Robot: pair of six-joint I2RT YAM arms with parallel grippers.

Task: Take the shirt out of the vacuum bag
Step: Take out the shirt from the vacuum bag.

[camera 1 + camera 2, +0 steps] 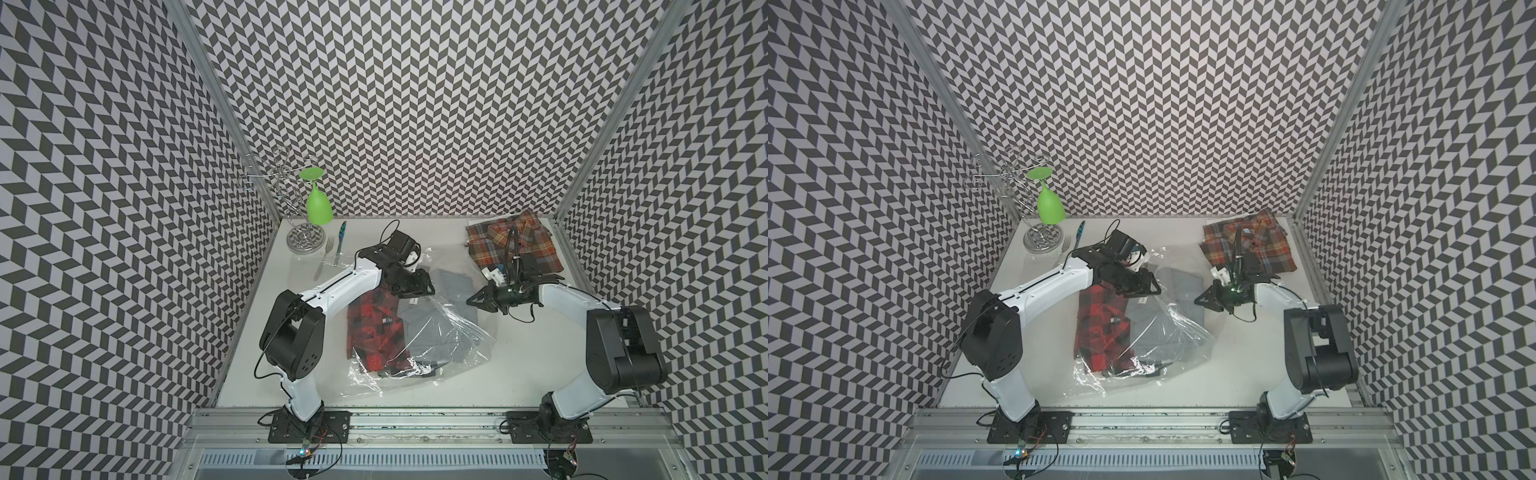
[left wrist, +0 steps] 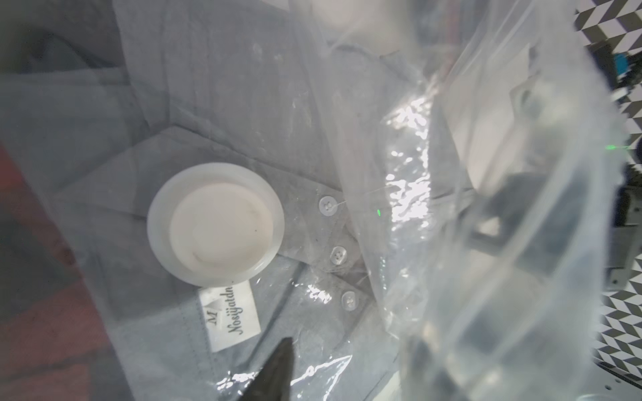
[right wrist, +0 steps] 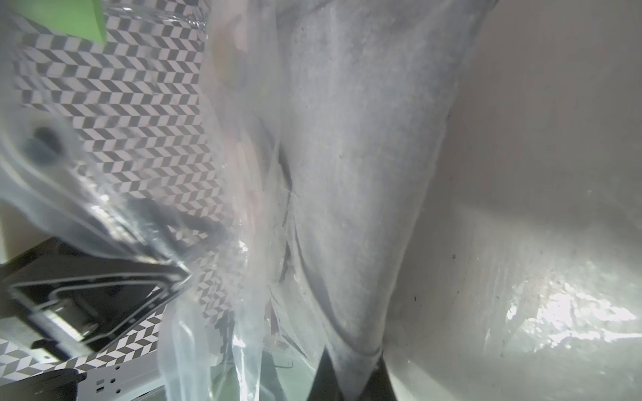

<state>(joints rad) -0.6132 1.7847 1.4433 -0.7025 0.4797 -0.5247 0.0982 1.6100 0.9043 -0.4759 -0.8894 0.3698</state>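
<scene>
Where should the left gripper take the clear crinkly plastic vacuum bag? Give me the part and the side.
Probably the crumpled near corner of the vacuum bag, from above on the left gripper's own side. There the film stands in ridges with little cloth under it, so jaws pinch only plastic, away from the grey button-up shirt the right gripper clamps.

White-shelled arms (image 1: 332, 286), bulky black joints (image 1: 291, 332), thin black cables (image 1: 508, 243), black wedge-shaped right pincer (image 1: 471, 300).
</scene>
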